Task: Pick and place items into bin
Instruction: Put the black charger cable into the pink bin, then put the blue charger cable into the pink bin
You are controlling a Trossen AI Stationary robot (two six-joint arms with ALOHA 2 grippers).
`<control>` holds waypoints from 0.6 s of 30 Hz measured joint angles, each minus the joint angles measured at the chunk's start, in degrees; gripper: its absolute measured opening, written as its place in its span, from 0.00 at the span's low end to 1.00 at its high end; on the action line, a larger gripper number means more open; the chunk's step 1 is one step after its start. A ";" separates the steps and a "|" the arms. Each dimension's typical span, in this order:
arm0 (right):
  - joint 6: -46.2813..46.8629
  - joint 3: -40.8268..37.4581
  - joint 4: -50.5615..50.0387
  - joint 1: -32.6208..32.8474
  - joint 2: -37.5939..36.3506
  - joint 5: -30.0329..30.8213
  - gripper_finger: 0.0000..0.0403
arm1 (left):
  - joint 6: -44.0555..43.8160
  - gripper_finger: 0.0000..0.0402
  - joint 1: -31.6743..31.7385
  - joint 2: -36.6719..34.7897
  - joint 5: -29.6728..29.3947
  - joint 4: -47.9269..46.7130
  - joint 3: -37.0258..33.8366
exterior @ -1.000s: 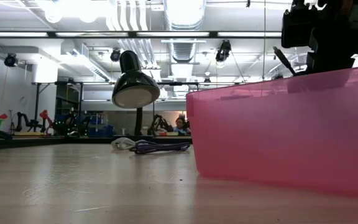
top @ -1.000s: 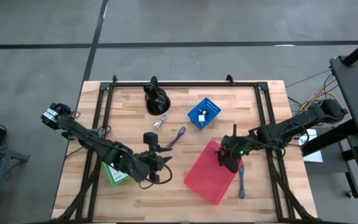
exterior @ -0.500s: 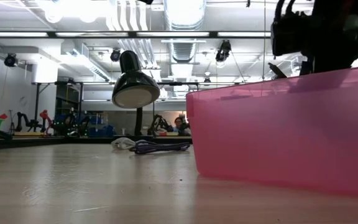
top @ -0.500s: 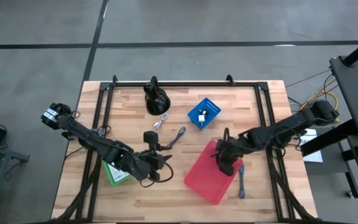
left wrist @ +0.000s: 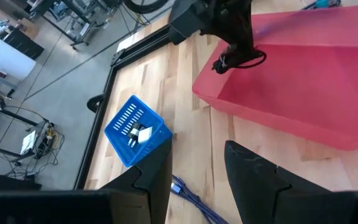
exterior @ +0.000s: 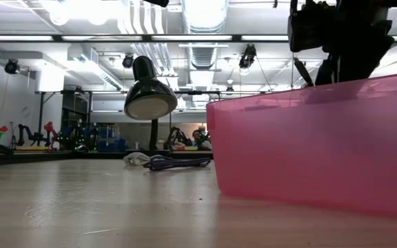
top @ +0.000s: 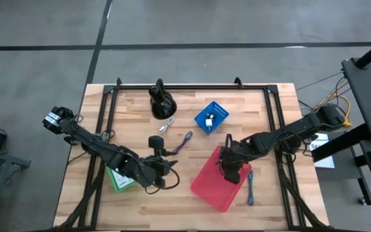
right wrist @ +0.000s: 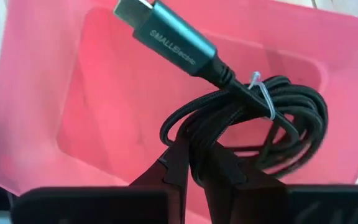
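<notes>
Closest to the low camera, the pink bin (exterior: 316, 148) fills the right of the view on the wooden table (top: 134, 200), and the right gripper (top: 229, 173) hangs above its rim, its fingers (right wrist: 185, 165) clamped on the black coiled cable (right wrist: 247, 124). From the right wrist, the bundle hangs over the bin's pink floor, held together by a thin tie, with one teal-grey plug end sticking out free. From above, that gripper sits over the bin's upper end, and the blue cable (top: 250, 185) lies on the wood just beside the bin's right edge. At the left of the table the left gripper (top: 167, 169) waits, pointing toward the bin with its fingers (left wrist: 253, 171) spread apart and nothing between them; a green bin (top: 118, 180) sits beneath its arm. Farther back, between the left gripper and the blue basket (top: 211, 116), the purple cable (top: 184, 142) lies loose, with a small white item (top: 167, 125) just past it. The blue basket holds a few small white and dark pieces too small to tell apart. Farthest off, near the table's back rail, stands the black rounded stand (top: 161, 102), which shows in the low view as a dark lamp-like head above the purple cable.
</notes>
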 joint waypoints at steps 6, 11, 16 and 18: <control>0.00 0.69 -1.10 0.00 -0.07 0.02 0.12 | -0.05 0.33 0.00 0.02 0.00 -0.68 -0.07; 0.07 0.71 -1.30 0.00 -0.13 0.02 0.15 | -0.07 0.33 0.00 0.02 0.00 -0.64 -0.07; 0.28 1.10 -2.53 0.00 -0.26 -0.03 0.18 | -0.07 0.33 0.00 0.02 0.00 -0.62 -0.07; 0.58 1.89 -3.73 0.00 -0.28 -0.06 0.19 | -0.07 0.33 0.00 0.02 0.00 -0.62 -0.07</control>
